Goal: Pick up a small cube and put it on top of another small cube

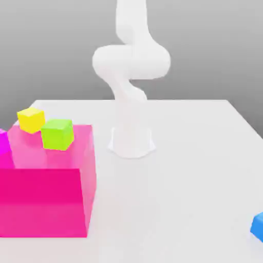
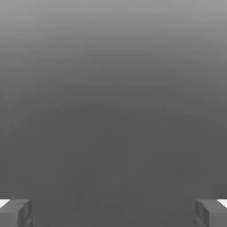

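Note:
A small bright blue cube (image 1: pixel 258 226) lies on the white table at the exterior view's right edge, partly cut off by the frame. A lime-green cube (image 1: pixel 57 134) and a yellow cube (image 1: pixel 31 119) rest on top of a big pink block (image 1: pixel 46 200) at the exterior view's left. The white arm (image 1: pixel 131 61) rises from its base (image 1: pixel 131 141) at the table's back middle and goes up out of the frame. In the hand view my gripper (image 2: pixel 113 213) is open, its two grey fingertips (image 2: pixel 15 213) far apart with nothing between them, facing a plain grey background.
A magenta object (image 1: pixel 3 141) peeks in at the exterior view's left edge, by the pink block. The white table (image 1: pixel 174 195) stretches between the pink block and the blue cube.

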You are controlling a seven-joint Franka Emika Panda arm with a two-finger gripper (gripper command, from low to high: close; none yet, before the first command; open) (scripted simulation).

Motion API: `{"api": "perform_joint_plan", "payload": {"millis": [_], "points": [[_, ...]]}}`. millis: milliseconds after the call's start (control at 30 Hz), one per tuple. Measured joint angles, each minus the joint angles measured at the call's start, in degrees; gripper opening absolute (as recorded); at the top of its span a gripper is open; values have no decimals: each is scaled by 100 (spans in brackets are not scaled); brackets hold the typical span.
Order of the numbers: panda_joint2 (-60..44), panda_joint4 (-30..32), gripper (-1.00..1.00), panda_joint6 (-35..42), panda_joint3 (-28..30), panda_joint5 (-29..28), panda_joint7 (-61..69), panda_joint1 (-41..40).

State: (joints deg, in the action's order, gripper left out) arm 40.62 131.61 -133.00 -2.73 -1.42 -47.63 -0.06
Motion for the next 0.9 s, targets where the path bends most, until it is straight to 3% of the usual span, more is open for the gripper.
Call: {"api": "perform_joint_plan", "payload": {"millis": [500,900], "points": [[-3143,-98,0,-743,-1594,-1097,-1262,95],[-5575,-162,0,-1370,-2055,-1765,-2122,979]]}}
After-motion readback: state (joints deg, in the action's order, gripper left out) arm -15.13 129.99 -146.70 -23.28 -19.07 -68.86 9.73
